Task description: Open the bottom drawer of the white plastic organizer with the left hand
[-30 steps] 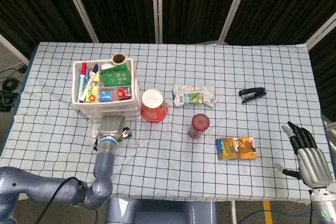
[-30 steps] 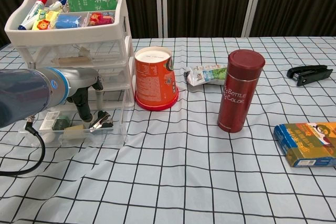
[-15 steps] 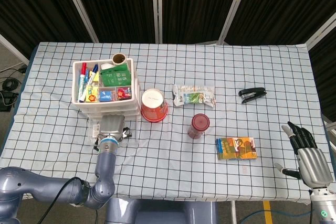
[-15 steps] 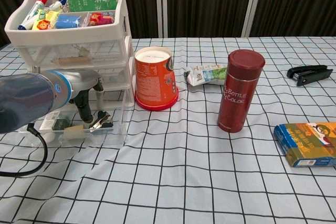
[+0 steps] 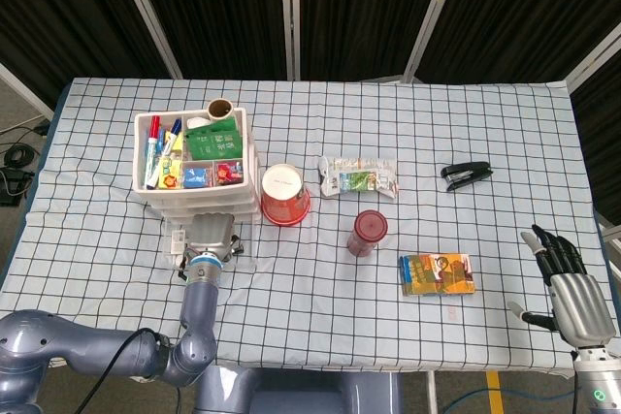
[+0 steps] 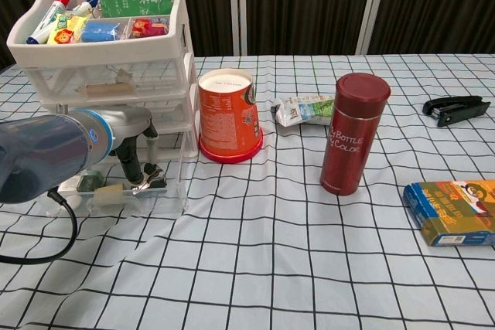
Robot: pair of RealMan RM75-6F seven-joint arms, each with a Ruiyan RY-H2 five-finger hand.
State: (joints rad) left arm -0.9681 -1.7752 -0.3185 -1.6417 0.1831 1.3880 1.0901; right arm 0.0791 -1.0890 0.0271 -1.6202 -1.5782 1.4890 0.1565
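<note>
The white plastic organizer (image 5: 191, 157) (image 6: 100, 59) stands at the table's left, its top tray full of pens and packets. Its clear bottom drawer (image 6: 116, 195) (image 5: 243, 239) is pulled out toward me, with small items inside. My left hand (image 5: 211, 237) (image 6: 131, 148) hangs over the drawer, dark fingers (image 6: 129, 166) pointing down into it behind the front wall. Whether they press on the wall is hidden. My right hand (image 5: 568, 283) lies at the table's front right edge, fingers spread and holding nothing, seen only in the head view.
An upturned orange paper cup (image 5: 284, 194) (image 6: 227, 116) stands right beside the organizer. A dark red bottle (image 5: 369, 232) (image 6: 354, 133) is mid-table, with a snack packet (image 5: 359, 177) behind it. A black stapler (image 5: 467, 175) and a coloured box (image 5: 437, 273) lie to the right.
My left hand and forearm have shifted slightly to the right over the pulled-out drawer. The right hand has not moved.
</note>
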